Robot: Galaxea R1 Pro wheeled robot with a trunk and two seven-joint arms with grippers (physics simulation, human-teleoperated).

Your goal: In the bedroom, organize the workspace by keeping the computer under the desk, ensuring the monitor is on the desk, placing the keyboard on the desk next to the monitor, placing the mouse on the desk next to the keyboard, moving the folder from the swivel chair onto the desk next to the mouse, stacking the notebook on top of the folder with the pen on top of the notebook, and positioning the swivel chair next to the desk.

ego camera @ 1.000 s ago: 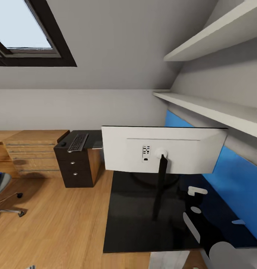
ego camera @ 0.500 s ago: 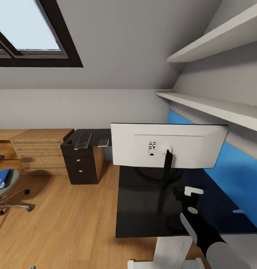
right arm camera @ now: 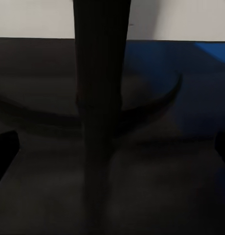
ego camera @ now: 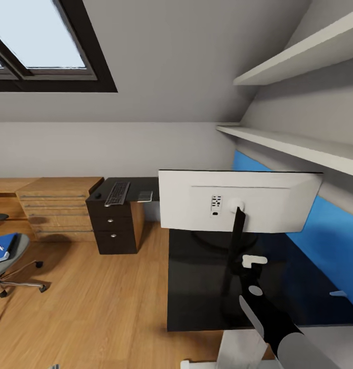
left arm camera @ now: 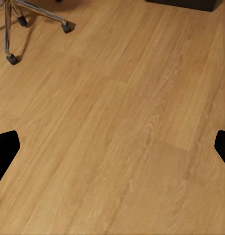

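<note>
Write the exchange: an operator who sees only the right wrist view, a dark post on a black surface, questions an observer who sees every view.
Operator: What is this post?
Observer: The stand of the monitor, which is on the desk with its white back toward the head camera.
Operator: Where is the folder?
Observer: On the chair, out on the wooden floor to the desk's left; the folder is not on the desk yet.
</note>
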